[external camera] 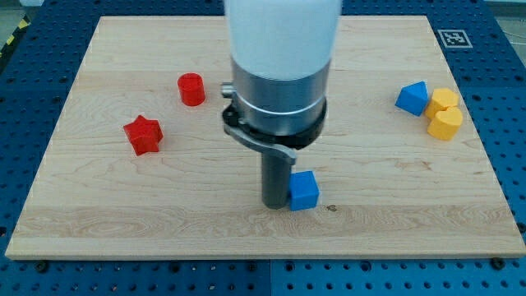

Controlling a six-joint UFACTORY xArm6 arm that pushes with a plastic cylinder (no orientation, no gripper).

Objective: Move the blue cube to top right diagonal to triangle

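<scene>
With no pincer fitted, the tip (275, 205) touches the blue cube (303, 191); an off-centre shove toward the blue triangle (412, 98) could spin it away.

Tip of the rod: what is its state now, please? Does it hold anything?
My tip: no gripper, so it holds nothing; it stands at the left side of the blue cube, seemingly touching it.

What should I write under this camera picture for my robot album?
My tip touches the blue cube's left side, far from the blue triangle at the view's right.
</scene>
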